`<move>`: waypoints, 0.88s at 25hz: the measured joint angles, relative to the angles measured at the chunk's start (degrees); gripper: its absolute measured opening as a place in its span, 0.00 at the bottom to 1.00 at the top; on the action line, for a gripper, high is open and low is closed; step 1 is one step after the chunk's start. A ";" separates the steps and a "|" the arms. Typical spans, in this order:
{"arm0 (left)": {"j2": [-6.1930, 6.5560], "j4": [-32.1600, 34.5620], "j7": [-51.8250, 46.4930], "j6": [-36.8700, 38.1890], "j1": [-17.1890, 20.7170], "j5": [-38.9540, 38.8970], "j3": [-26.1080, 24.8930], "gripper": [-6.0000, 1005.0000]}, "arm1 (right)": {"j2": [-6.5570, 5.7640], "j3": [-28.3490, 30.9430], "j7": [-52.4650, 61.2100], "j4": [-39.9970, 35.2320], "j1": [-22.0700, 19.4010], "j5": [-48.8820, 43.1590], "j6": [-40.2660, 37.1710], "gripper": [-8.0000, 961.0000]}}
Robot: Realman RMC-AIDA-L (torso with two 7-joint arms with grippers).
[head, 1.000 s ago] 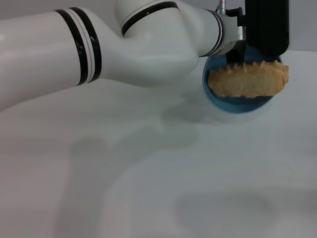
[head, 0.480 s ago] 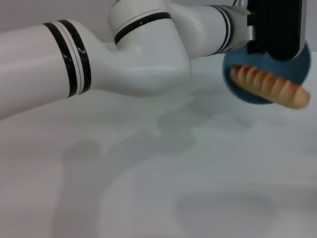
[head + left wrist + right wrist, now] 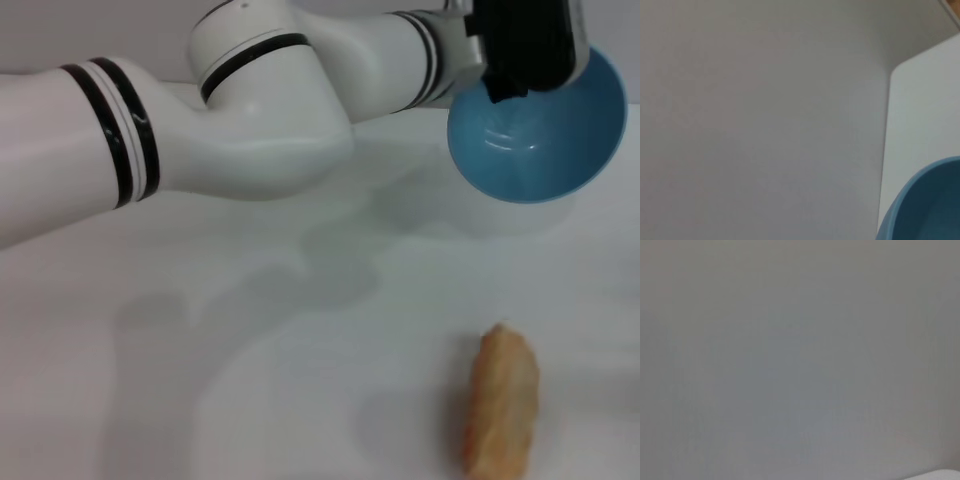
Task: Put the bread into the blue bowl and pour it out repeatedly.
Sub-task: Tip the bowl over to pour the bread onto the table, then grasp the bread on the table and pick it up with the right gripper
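The bread (image 3: 501,415) lies flat on the white table (image 3: 300,380), near the front edge on the robot's right side. Its pale golden side faces up, and its long way runs from front to back. Nothing touches it. The blue bowl (image 3: 545,140) is well apart from it, farther back and up in the air. The bowl is tipped on its side, so its deep, round inside faces the front, and there is nothing in it. The left gripper (image 3: 528,45) holds the bowl by its top rim, with its dark jaws closed on the edge. The left arm (image 3: 200,130) is big and white with black rings, and it reaches across from the left side to the bowl. In the left wrist view, a piece of the bowl's blue rim (image 3: 925,205) shows in one corner. The right gripper cannot be seen in any view.
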 joint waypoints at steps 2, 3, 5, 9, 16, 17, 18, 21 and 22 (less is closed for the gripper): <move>0.00 -0.06 -3.28 -0.06 1.36 -1.36 -2.04 0.00 | -0.03 -0.39 3.26 0.54 0.48 0.36 0.20 0.73; 0.00 -0.06 -3.28 -0.06 1.36 -1.36 -2.04 0.00 | -0.09 -1.01 6.00 0.82 0.82 0.16 0.34 0.73; 0.01 -0.18 -3.72 -0.21 2.47 -5.50 -4.05 0.00 | -0.21 -2.65 11.43 0.99 1.36 -1.24 0.69 0.73; 0.22 -1.05 -3.77 -0.93 4.23 -12.37 -7.28 0.00 | -0.46 -6.34 24.95 -1.23 2.49 -9.62 2.18 0.73; 0.51 -3.60 -3.82 -0.37 5.71 -18.08 -10.43 0.00 | -0.65 -12.62 68.79 -19.22 3.37 -42.93 1.44 0.73; 0.54 -4.34 -3.82 0.34 5.74 -18.90 -11.37 0.00 | -0.68 -12.73 74.06 -21.14 3.72 -47.13 0.95 0.73; 0.53 -4.64 -3.81 0.88 5.70 -19.12 -12.04 0.00 | -0.71 -12.75 79.00 -22.76 4.14 -51.59 0.16 0.73; 0.52 -5.44 -3.80 2.92 5.39 -19.54 -14.31 0.00 | -0.84 -12.77 86.61 -24.90 5.56 -59.70 -2.54 0.73; 0.52 -5.63 -3.80 3.81 5.30 -19.67 -15.33 0.00 | -0.91 -12.91 87.26 -24.84 6.41 -61.95 -4.12 0.73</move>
